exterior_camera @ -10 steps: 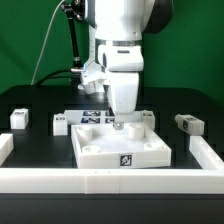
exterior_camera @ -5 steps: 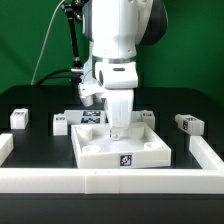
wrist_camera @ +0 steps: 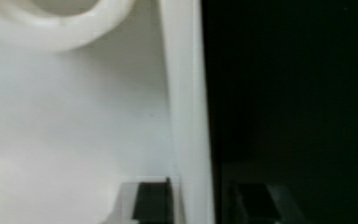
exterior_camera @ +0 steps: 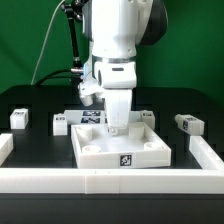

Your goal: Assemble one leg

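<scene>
The large white square tray-like piece [exterior_camera: 105,147] with round corner sockets lies mid-table. My gripper [exterior_camera: 117,129] reaches down onto its far wall. In the wrist view my gripper [wrist_camera: 199,201] has its jaws astride the tray's thin wall [wrist_camera: 181,110], one dark finger [wrist_camera: 149,200] on the inner side and the other on the outer side over the black table, closed in on the wall. A round socket [wrist_camera: 60,20] shows on the tray. Small white legs with marker tags lie loose: one [exterior_camera: 18,119] at the exterior view's left, one [exterior_camera: 62,123] by the tray, one [exterior_camera: 188,124] at the right.
A low white fence [exterior_camera: 120,181] runs along the front and up both sides [exterior_camera: 207,152]. The marker board [exterior_camera: 90,116] lies just behind the tray, partly hidden by the arm. Another small white part [exterior_camera: 147,115] sits behind the tray's far right corner.
From one second ago the arm shifted a little to the exterior view's left and sank onto the tray's far wall. Over the last half second the gripper's fingers closed in on the wall.
</scene>
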You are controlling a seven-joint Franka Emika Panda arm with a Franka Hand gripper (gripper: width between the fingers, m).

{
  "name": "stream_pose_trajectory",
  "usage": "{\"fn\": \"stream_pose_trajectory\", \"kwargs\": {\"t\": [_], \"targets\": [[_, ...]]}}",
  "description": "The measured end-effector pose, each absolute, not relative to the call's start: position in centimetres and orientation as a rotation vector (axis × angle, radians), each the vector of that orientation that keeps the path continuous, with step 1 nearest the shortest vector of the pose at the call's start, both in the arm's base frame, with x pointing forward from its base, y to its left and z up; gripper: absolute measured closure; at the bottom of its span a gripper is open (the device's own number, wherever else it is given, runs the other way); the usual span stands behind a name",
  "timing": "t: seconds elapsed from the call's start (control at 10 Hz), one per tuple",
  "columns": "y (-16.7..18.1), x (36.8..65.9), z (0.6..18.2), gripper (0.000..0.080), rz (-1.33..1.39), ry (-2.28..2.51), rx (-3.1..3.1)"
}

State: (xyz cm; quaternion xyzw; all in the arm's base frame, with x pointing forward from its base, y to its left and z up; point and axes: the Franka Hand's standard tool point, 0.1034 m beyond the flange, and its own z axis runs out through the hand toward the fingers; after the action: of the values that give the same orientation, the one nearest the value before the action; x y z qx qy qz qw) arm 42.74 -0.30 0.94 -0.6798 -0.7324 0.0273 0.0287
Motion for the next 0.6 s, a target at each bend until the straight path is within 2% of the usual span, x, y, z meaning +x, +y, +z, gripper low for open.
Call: {"fn": "stream_pose_trajectory", "kwargs": {"t": [0.1,0.6], "targets": [[-0.27,42.91,1.02,0.0733,0.076,-2.263,-2.101],[-0.27,43.08,1.08,0.0735,0.066,-2.267,-2.105]]}}
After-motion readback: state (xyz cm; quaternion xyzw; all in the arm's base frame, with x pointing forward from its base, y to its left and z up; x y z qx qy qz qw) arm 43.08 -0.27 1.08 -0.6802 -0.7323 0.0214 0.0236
